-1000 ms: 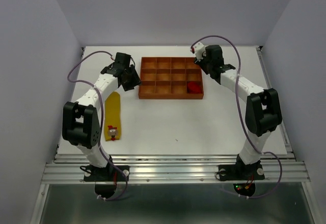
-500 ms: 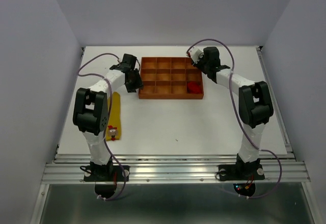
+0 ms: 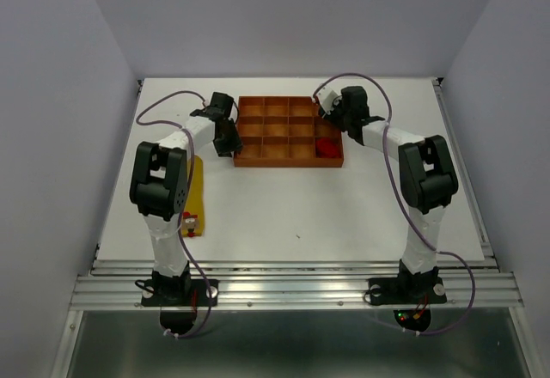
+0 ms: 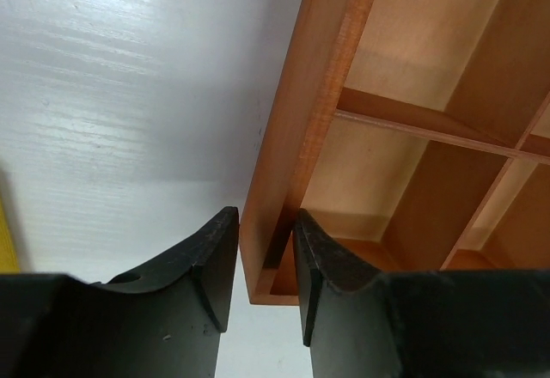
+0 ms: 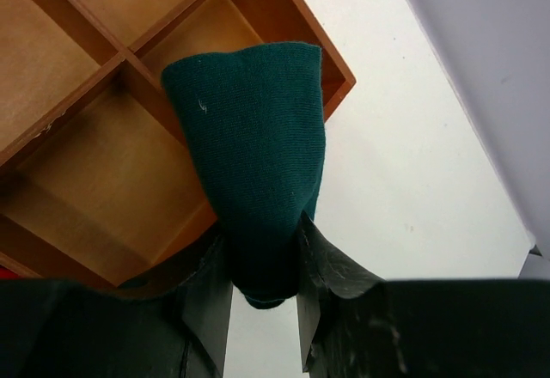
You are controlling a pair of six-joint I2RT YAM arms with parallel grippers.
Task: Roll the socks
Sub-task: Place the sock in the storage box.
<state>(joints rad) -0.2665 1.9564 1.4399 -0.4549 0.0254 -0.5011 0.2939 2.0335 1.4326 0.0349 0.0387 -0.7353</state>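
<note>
Two hands, both at the tray [image 3: 284, 163].

Right hand [image 5: 262, 249]: clamped on one end of the green sock [image 5: 249, 129]. The rest of the bundle sticks out ahead of the fingers, above the tray's far right corner compartments.

Left hand [image 4: 264, 223]: it straddles the tray's left wall close to a corner, one finger outside and one inside, with the wall in the gap. You cannot tell from this whether it is gripping or only close.

Red sock [image 3: 326, 147]: lies in the near right compartment. Yellow sock [image 3: 191, 198]: flat on the bench [image 3: 344, 215] at the left, apart from the tray and partly hidden by your left arm. By the look of it, it is not yet rolled.

Risks, as judged:
- The green bundle is held by one end only, so it may spring open once you let go.
- If you lower it off-centre, the free end may snag a divider and rest across two compartments.
- Any sideways move of your left arm with the wall between its fingers would drag or tip the tray and could spill the red sock.

Surface: white bench with faint streaks. Pale plain walls [image 3: 284, 17] stand on three sides, and a metal rail [image 3: 292, 288] runs along the near edge.
</note>
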